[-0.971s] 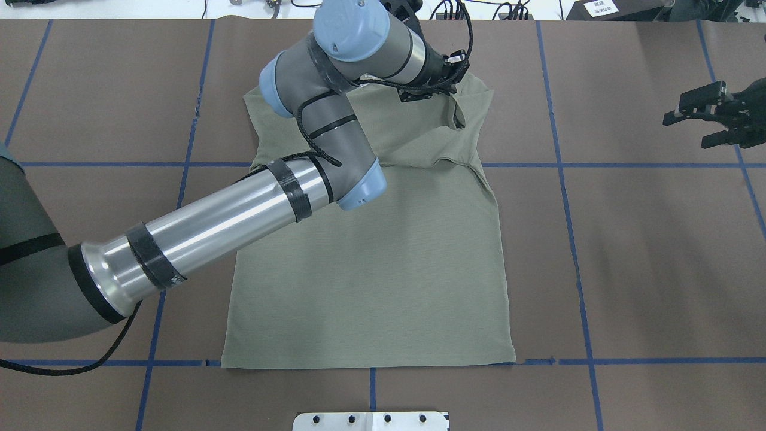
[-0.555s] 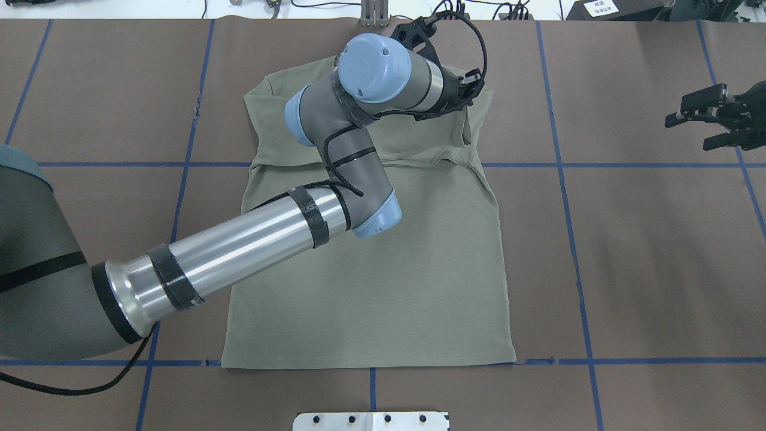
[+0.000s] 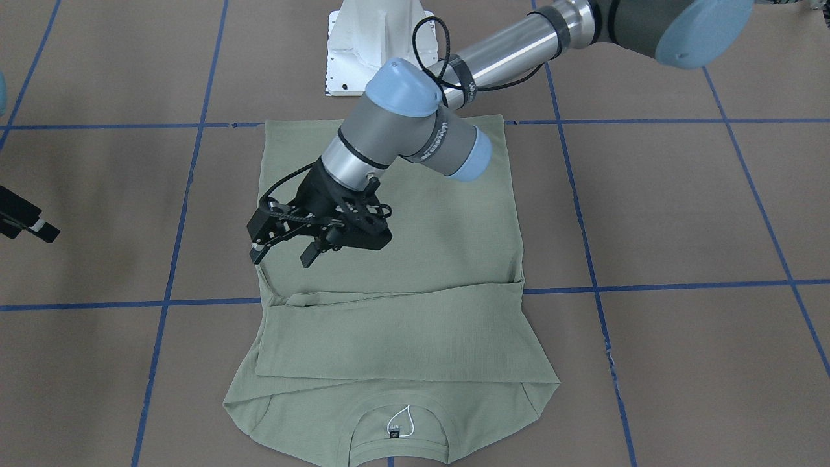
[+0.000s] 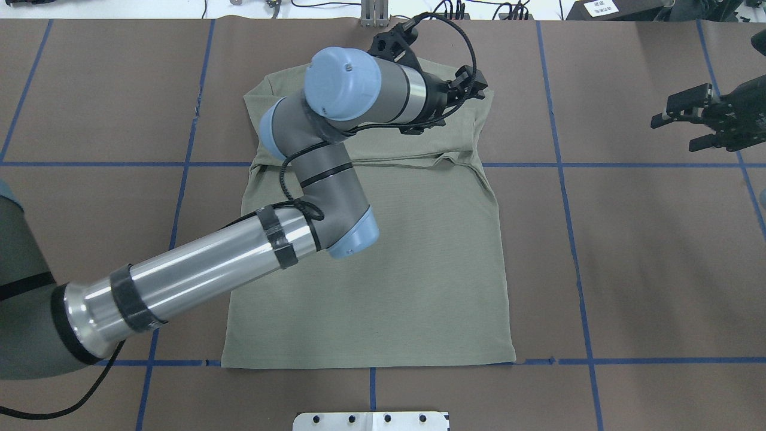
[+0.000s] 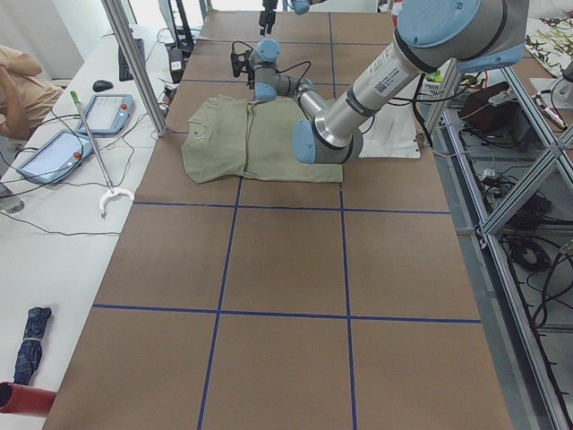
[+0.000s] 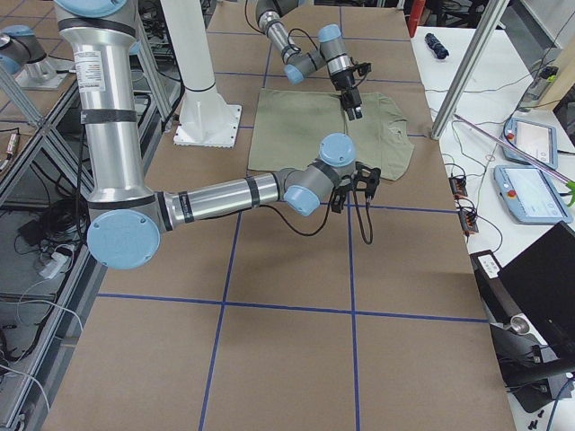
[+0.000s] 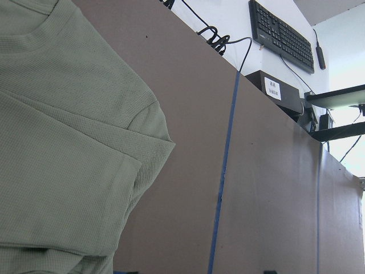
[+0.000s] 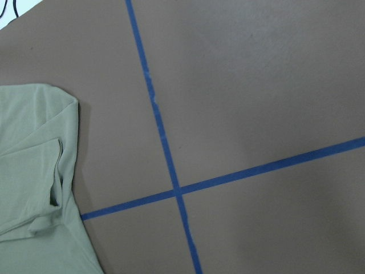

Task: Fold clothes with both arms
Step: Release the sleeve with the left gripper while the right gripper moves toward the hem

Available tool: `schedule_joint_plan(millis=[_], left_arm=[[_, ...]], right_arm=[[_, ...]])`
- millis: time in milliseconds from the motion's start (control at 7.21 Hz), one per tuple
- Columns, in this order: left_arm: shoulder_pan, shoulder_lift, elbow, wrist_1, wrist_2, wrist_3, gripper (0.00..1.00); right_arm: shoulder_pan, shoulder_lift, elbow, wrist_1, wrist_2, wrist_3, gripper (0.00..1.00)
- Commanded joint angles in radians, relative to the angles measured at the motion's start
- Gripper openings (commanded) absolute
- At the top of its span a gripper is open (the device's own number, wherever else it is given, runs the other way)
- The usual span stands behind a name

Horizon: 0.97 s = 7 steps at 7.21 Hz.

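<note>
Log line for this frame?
left gripper: open, empty, over shirt | right gripper: open, beside shirt | shirt: flat, sleeve folded across

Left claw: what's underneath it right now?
Only the shirt: the left claw is open over plain fabric, beside the folded sleeve. Whatever lies beneath that folded layer is covered.

The left arm [image 4: 197, 269] stretches far forward, elbow bent, wrist cocked, its left end effector [image 3: 283, 254] pointing down with fingers spread and nothing between them. The right end effector [image 4: 682, 127] hangs off to the side, fingers likewise apart
</note>
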Motion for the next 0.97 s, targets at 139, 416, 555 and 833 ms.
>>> schedule_joint_plan(millis=[139, 416, 555, 833], left_arm=[[-0.021, 0.286, -0.4, 0.083, -0.096, 0.006, 0.83], [-0.031, 0.38, -0.476, 0.082, -0.096, 0.006, 0.83], [-0.037, 0.443, -0.552, 0.082, -0.098, 0.009, 0.83], [-0.058, 0.529, -0.589, 0.082, -0.095, 0.064, 0.83]], right_arm=[[-0.302, -0.008, 0.185, -0.002, -0.268, 0.302, 1.0], [-0.491, -0.013, 0.241, -0.004, -0.442, 0.47, 1.0], [-0.596, -0.017, 0.262, -0.004, -0.575, 0.529, 1.0], [-0.832, -0.039, 0.32, -0.02, -0.823, 0.647, 1.0]])
